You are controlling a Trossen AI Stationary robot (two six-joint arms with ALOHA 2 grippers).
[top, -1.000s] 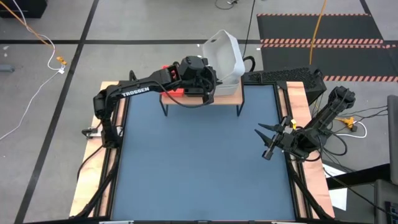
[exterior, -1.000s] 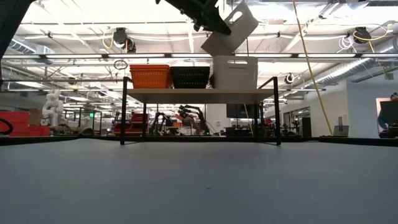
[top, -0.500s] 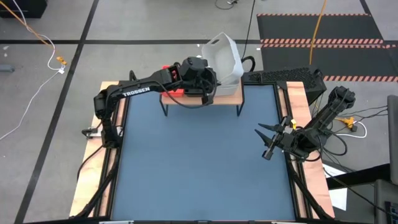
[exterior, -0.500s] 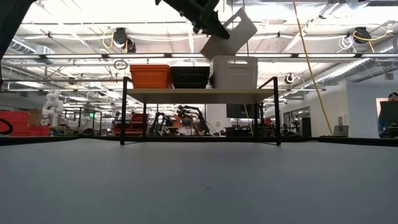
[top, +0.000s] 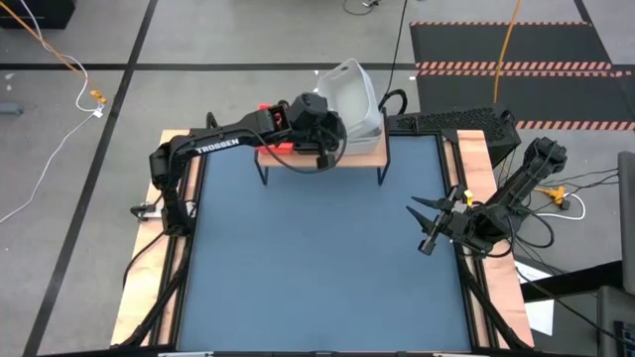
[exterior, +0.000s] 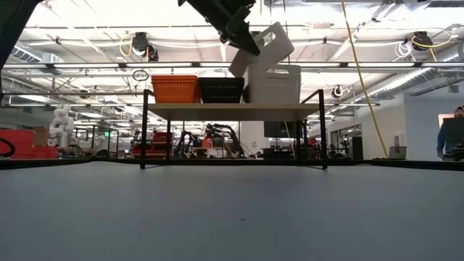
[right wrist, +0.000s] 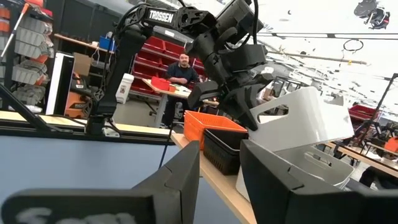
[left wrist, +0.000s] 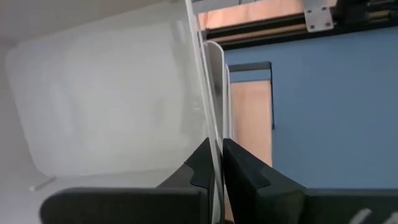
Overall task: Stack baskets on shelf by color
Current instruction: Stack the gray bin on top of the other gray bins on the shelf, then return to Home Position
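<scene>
My left gripper is shut on a translucent white basket, holding it tilted above the right end of the light-wood shelf at the table's far edge. On the shelf stand a red basket, a black basket and a white basket. The held basket also shows in the high view and the right wrist view. My right gripper is open and empty above the table's right side. My left gripper pinches one wall of the white basket at its rim, one finger inside and one outside. The fingers come slanting down from the shelf's left. The basket is steeply tilted, its lower corner at the shelf basket's rim.
The blue table top spreads in front of the shelf. Wood strips run along the table's sides. A seated person shows in the room beyond, and another person stands at the low view's right edge.
My left gripper has gone down and a little toward the table's left with the white basket. The basket has tipped back a little toward level, and its lower corner has come down to the rim of the white basket on the shelf.
</scene>
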